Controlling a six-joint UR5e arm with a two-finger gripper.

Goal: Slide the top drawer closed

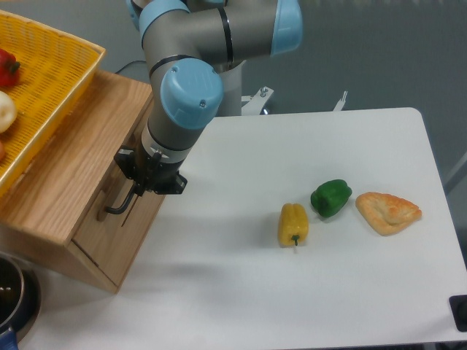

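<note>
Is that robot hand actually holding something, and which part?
The hand is at the top drawer's black bar handle, near its upper end. Whether its fingers actually grip the bar cannot be told.

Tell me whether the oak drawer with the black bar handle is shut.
Nearly shut: the light oak top drawer sits almost flush with the cabinet.

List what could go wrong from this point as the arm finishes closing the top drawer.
1. The gripper sits at the black bar handle of the top drawer; pushing past flush could shove the wooden cabinet itself.
2. A shifted cabinet might tip the yellow basket resting on it.
3. Whether the fingers grip the handle is hidden; retreating without releasing could reopen the drawer.
</note>
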